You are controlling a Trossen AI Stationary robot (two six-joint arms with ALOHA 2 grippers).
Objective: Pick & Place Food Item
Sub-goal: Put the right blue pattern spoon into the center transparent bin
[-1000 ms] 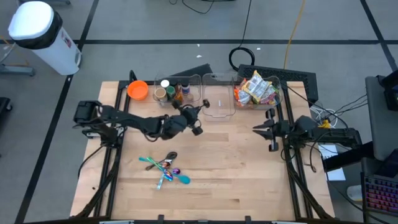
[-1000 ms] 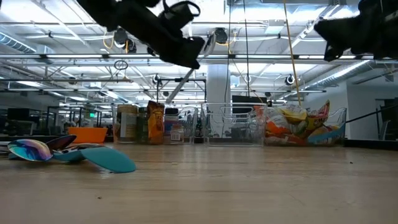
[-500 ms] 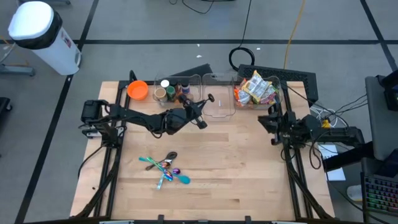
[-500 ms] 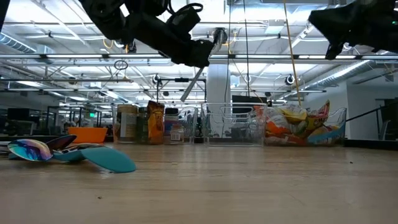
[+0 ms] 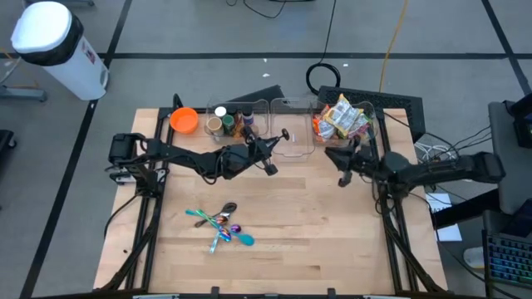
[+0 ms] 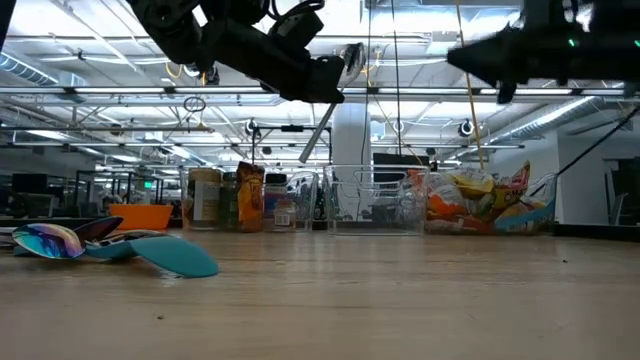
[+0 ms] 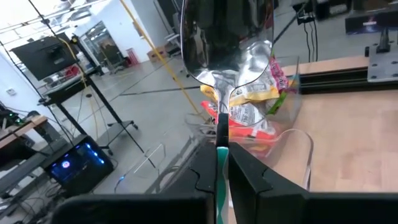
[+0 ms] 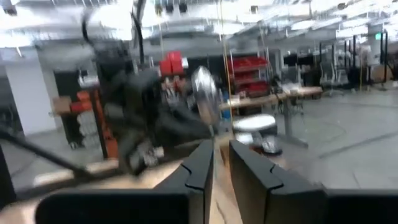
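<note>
My left gripper [image 5: 269, 153] hangs above the table's far middle, shut on a silver spoon [image 5: 283, 133]. The spoon's bowl [image 7: 227, 37] sticks out past the fingertips, by the left rim of an empty clear bin [image 5: 293, 143]. Snack packets [image 5: 341, 118] fill a second clear bin at the far right; they also show behind the spoon as snack packets [image 7: 252, 102] in the left wrist view. My right gripper [image 5: 342, 171] hovers high over the table's right part, pointing left. Its fingers [image 8: 200, 163] are nearly together with nothing between them. My left gripper pinches the spoon's handle just below the bowl [image 7: 221, 127] between its two fingers. The fingers run about level toward the far right, along the spoon. The spoon is lifted clear and tilted, bowl up [image 6: 352, 58], its handle [image 6: 316, 132] slanting down behind the fingers.
Jars [image 5: 229, 123] and an orange bowl [image 5: 184, 120] stand along the far left edge. A heap of coloured spoons [image 5: 220, 226] lies left of the table's middle. Bare wood stretches across the middle and near side.
My right gripper has risen and reached out toward the table's left, its arm stretching from the right edge. My left gripper has swung slightly toward the far edge with the spoon, whose bowl has come to the empty bin's rim, then kept still.
</note>
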